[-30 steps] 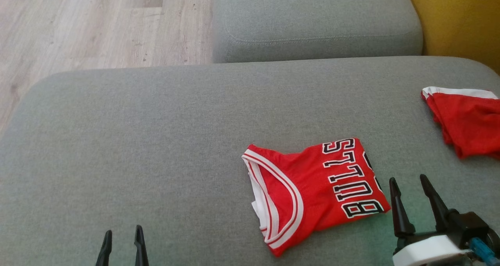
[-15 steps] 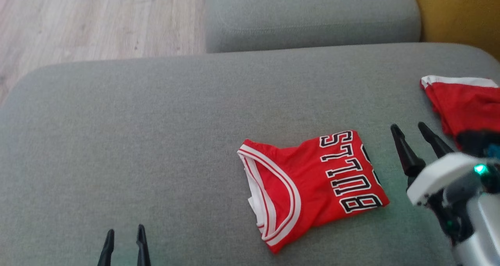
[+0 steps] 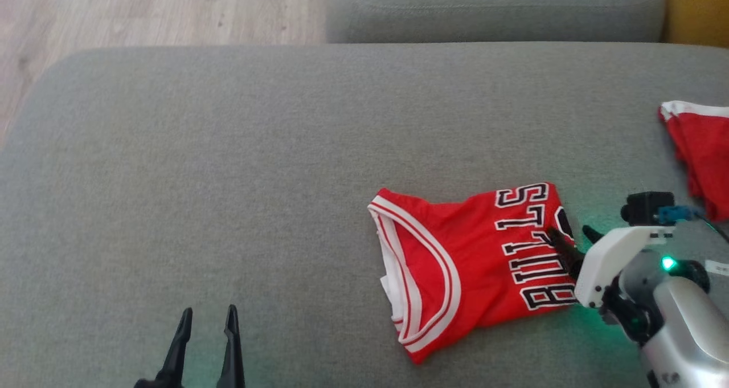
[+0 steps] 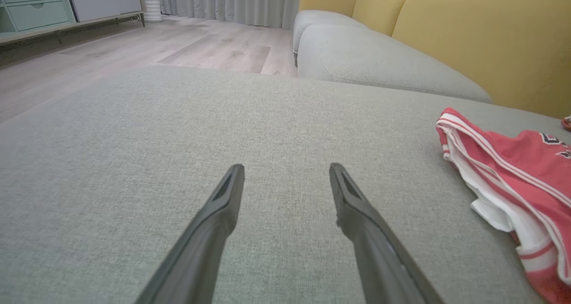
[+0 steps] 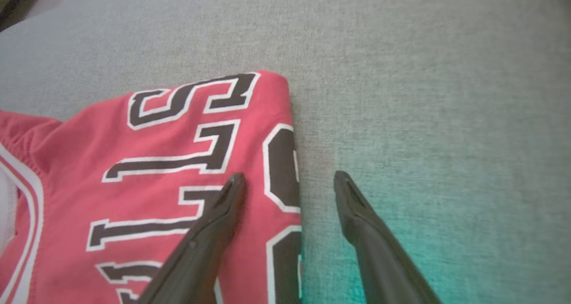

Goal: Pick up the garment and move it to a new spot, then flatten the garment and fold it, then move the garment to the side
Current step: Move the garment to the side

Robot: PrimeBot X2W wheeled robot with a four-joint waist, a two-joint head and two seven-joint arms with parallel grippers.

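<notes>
Legend: A grey sofa cushion (image 3: pixel 228 177) is shown; the folded red garment (image 3: pixel 467 268) is laid flat on its right half, lettering (image 3: pixel 529 251) uppermost. A second red cloth (image 3: pixel 699 148) is seen at the right edge. The right gripper (image 3: pixel 569 232) is held spread astride the garment's right edge, one finger over the lettering. The left gripper (image 3: pixel 209 310) is held spread above bare cushion, well apart from the garment.

The garment (image 3: pixel 472 268) lies on the cushion (image 3: pixel 228 177), its edge between the fingers of my right gripper (image 3: pixel 569 232), well right of my left gripper (image 3: pixel 209 310).
</notes>
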